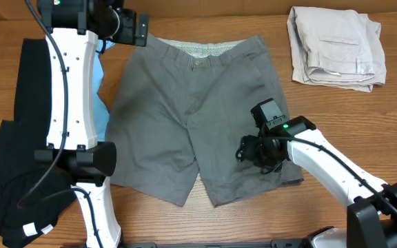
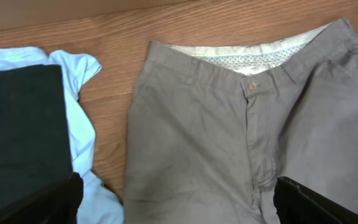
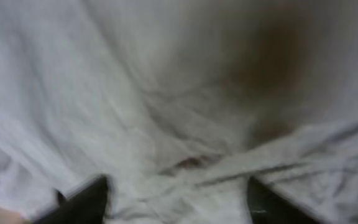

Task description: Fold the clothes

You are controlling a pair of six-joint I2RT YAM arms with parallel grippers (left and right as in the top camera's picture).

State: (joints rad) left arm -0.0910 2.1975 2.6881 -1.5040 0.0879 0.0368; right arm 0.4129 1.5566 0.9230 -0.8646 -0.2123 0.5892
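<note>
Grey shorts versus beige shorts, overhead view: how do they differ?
The grey shorts lie spread open, legs apart; the beige shorts are folded into a compact stack. The grey shorts are darker than the beige shorts. The right pincer sits over the grey shorts; no arm is near the beige shorts. Both rest on the wooden table.

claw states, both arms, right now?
Left claw: open, holding nothing, over the grey shorts near the waistband.
Right claw: open, low over the shorts' leg; view blurred.
</note>
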